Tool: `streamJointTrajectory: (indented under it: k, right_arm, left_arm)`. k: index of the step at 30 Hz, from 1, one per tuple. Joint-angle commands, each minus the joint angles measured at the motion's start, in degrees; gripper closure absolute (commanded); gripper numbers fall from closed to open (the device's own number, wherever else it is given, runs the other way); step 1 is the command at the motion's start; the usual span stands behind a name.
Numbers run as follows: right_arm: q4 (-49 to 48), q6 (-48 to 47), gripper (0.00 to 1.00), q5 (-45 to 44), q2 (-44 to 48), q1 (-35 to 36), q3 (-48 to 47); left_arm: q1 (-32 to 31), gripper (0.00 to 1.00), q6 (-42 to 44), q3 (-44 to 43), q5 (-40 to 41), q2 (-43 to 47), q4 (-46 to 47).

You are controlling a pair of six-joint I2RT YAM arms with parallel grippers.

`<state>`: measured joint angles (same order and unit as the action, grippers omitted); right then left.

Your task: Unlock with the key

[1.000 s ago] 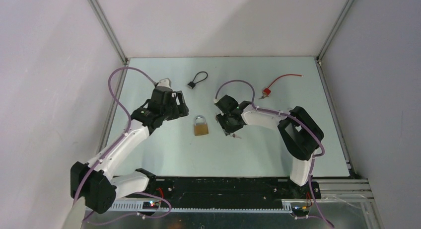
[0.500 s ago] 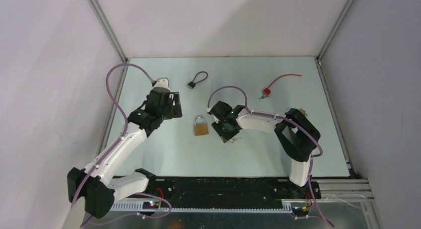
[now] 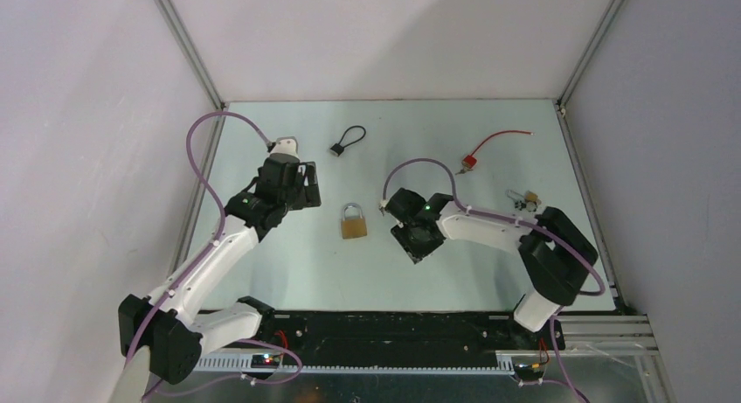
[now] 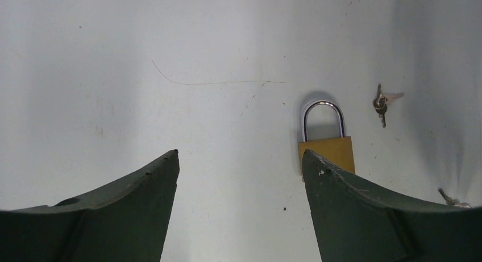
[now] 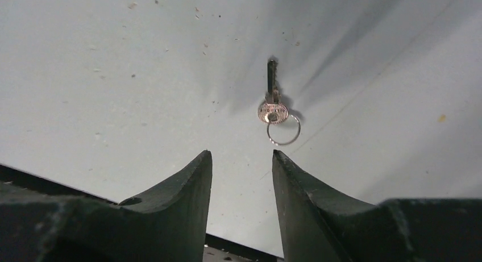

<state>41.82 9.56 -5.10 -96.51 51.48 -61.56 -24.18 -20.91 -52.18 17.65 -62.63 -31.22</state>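
Note:
A brass padlock (image 3: 353, 223) with a steel shackle lies flat mid-table; it also shows in the left wrist view (image 4: 326, 138). My left gripper (image 3: 302, 190) is open and empty to the left of it (image 4: 240, 157), and its right finger hides the padlock's lower corner. A small silver key (image 5: 272, 100) on a ring lies flat just beyond my right gripper (image 5: 241, 154), which is open and empty above the table. That gripper (image 3: 417, 242) is right of the padlock, and the key is hidden in the top view.
A small pair of keys (image 4: 381, 102) lies right of the padlock. A black cable lock (image 3: 345, 141) sits at the back. A red cable lock (image 3: 476, 157) is at the back right. Another bunch of keys (image 3: 524, 199) lies beside the right arm's elbow.
My right gripper has moved toward the near edge and to the right, away from the padlock. Its elbow swung right and uncovered the bunch of keys. My left gripper pulled back slightly to the left.

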Motion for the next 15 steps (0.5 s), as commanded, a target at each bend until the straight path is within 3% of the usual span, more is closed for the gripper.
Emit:
streamJointTrajectory:
  k: [1,15]
  right_arm:
    - [-0.47,4.19,0.52,-3.53,7.76,0.18,-0.31]
    - [-4.99,-0.72,0.56,0.64,1.96,-6.78,0.49]
  left_arm:
    - [0.25,0.17,1.05,0.15,0.03,1.29,0.36]
    - [0.30,0.16,-2.56,2.37,-7.31,5.28,0.21]
